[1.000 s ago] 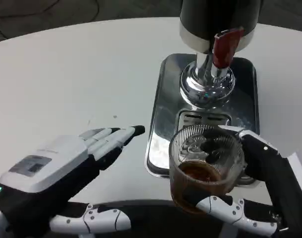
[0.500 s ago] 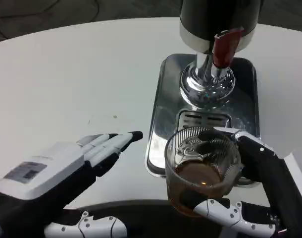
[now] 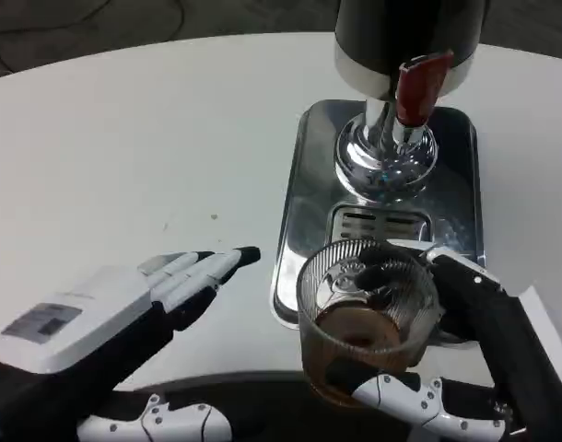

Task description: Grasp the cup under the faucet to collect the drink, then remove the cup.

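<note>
Cup: your ribbed clear glass cup (image 3: 367, 322) is held in the air before the near edge of the steel tray, in front of the faucet rather than under it. Its wall is fluted with fine vertical ridges and the rim is round and open. Its base hangs well above the tray's height.
Drink: a dark brown liquid (image 3: 355, 333) fills the lower part of the cup.
Right hand: your right hand (image 3: 465, 368) grasps the cup. A white and black finger wraps across the near, lower wall, and black fingers press the far right side by the rim.
Left hand: your left hand (image 3: 124, 318) is released, holding nothing. It lies flat over the table to the left of the tray, white back up, fingers stretched close together toward the tray, and well apart from the cup.
Faucet: a polished chrome spout (image 3: 385, 152) with a rounded flared base hangs over the tray's far half, and a red lever (image 3: 416, 86) sits on its front.
Dispenser: you see a dark cylindrical body (image 3: 405, 32) with a pale band at its lower edge above the faucet.
Tray: a rectangular brushed steel drip tray (image 3: 304, 198) with rounded corners and a slotted grille (image 3: 378, 224) in the middle.
Table: a smooth white round table (image 3: 152, 138).
</note>
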`<state>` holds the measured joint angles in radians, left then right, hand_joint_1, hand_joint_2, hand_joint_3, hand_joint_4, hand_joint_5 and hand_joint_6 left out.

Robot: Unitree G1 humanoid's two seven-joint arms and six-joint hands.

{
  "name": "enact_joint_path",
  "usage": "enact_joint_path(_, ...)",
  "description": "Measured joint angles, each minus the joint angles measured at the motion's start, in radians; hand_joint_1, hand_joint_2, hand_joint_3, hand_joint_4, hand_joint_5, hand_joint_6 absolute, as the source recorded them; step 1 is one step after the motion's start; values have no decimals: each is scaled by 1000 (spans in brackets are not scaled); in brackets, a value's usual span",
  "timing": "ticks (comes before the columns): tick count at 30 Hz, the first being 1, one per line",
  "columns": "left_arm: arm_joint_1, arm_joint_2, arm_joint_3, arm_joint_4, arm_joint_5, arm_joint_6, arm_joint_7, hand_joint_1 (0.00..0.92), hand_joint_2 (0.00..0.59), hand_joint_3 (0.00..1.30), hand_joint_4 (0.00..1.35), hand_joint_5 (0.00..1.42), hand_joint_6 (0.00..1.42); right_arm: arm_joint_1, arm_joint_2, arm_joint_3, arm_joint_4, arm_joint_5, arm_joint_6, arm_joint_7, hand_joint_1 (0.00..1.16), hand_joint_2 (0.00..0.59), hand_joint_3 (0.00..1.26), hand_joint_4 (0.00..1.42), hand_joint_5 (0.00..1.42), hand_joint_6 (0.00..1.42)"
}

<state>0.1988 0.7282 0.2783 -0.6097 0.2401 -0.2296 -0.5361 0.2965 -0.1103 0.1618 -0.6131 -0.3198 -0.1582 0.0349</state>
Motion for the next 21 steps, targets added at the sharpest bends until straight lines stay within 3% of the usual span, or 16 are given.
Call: enact_joint_path(21,24,0,17,-7,-16,0,-9,0,98,0,0,0,0,2,-12,3,-7,0,0,0,796,234,885,960,1103,980)
